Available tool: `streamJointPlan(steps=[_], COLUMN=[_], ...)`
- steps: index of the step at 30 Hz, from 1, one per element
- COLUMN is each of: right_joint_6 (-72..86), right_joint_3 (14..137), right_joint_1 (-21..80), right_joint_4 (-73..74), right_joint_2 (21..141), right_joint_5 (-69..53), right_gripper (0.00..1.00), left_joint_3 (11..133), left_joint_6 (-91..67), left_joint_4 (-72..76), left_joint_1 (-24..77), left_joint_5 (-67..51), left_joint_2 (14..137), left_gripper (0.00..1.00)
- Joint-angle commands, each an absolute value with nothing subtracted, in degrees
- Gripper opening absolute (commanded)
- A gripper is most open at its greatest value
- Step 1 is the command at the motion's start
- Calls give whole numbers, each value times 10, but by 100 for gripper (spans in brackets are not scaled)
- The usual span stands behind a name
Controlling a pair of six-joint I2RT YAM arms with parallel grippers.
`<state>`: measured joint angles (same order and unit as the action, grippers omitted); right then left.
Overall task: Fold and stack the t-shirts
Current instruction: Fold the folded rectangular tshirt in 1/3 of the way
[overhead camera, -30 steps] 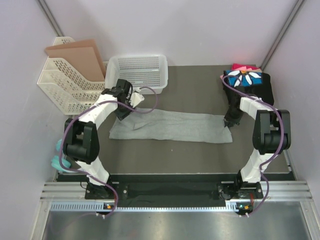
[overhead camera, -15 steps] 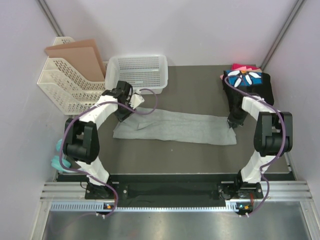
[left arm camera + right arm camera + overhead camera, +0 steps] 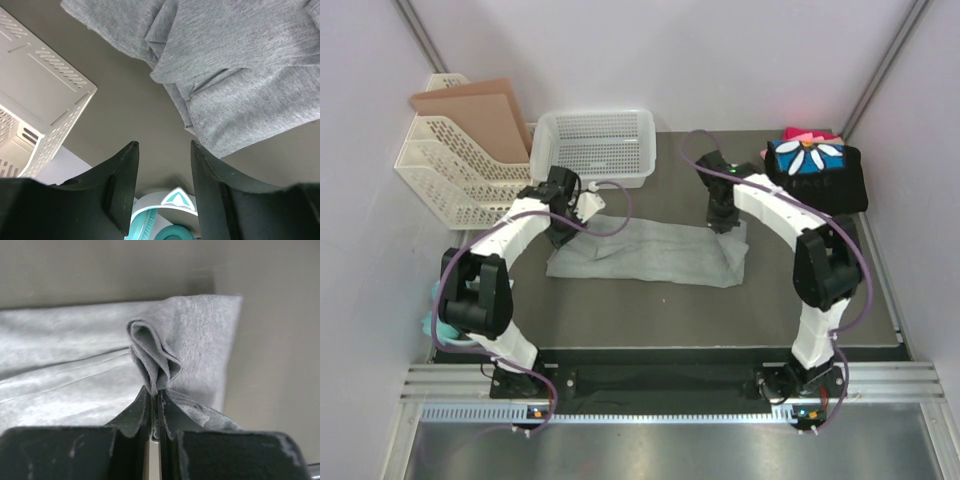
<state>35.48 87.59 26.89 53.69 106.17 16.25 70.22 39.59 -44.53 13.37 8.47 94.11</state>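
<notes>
Right now the right pincer (image 3: 156,399) is shut tight on a small bunched-up fold of the grey t-shirt (image 3: 75,365). The cloth sticks up in a little loop just past its tips. From above, this pincer sits at the shirt's right end, near the far corner.

The left pincer (image 3: 163,145) is partly open, not wide and not narrow, and holds nothing. Bare worktop (image 3: 670,310) shows between its fingers (image 3: 122,185), and the shirt's wrinkled edge lies just past them. From above, it is at about 10 o'clock of the shirt.

The grey t-shirt lies in the middle of the worktop, stretched long from 9 o'clock to 3 o'clock.

At 2 o'clock on the worktop is a folded black t-shirt (image 3: 810,168) with a blue patch and a white daisy. Pink t-shirts (image 3: 810,133) peek out at its far side. A white basket (image 3: 595,140) stands at 11 o'clock. A file rack (image 3: 445,175) with brown card (image 3: 475,105) stands at 10 o'clock.
</notes>
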Motion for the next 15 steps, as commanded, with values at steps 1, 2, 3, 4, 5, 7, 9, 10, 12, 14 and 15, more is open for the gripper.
streamJointPlan(steps=[1, 2, 3, 4, 5, 7, 9, 10, 12, 14, 15], right_joint_6=[388, 390, 394, 396, 398, 403, 406, 407, 409, 411, 413], right_joint_3=[952, 961, 970, 987, 995, 1020, 1037, 1056, 1072, 1091, 1096], right_joint_1=[320, 326, 337, 343, 348, 361, 377, 381, 395, 404, 411], right_joint_4=[580, 583, 585, 588, 591, 597, 602, 609, 618, 621, 623], right_joint_2=[1117, 1126, 1142, 1150, 1157, 1178, 1194, 1201, 1212, 1217, 1221], right_joint_5=[182, 182, 181, 181, 179, 178, 178, 178, 178, 178, 178], right_gripper=[0, 0, 0, 0, 0, 0, 0, 0, 0, 0, 0], left_joint_3=[691, 689, 685, 683, 681, 674, 666, 665, 661, 660, 659], left_joint_6=[408, 409, 410, 411, 412, 416, 417, 419, 419, 419, 420], left_joint_4=[-427, -425, -425, -425, -423, -422, -419, -415, -413, -411, -411], left_joint_1=[128, 127, 127, 125, 124, 122, 121, 120, 119, 118, 117], left_joint_5=[87, 89, 90, 90, 90, 91, 91, 91, 90, 90, 90], left_joint_2=[906, 904, 903, 902, 901, 896, 893, 892, 893, 896, 896], left_gripper=[51, 51, 51, 51, 51, 51, 51, 51, 51, 51, 51])
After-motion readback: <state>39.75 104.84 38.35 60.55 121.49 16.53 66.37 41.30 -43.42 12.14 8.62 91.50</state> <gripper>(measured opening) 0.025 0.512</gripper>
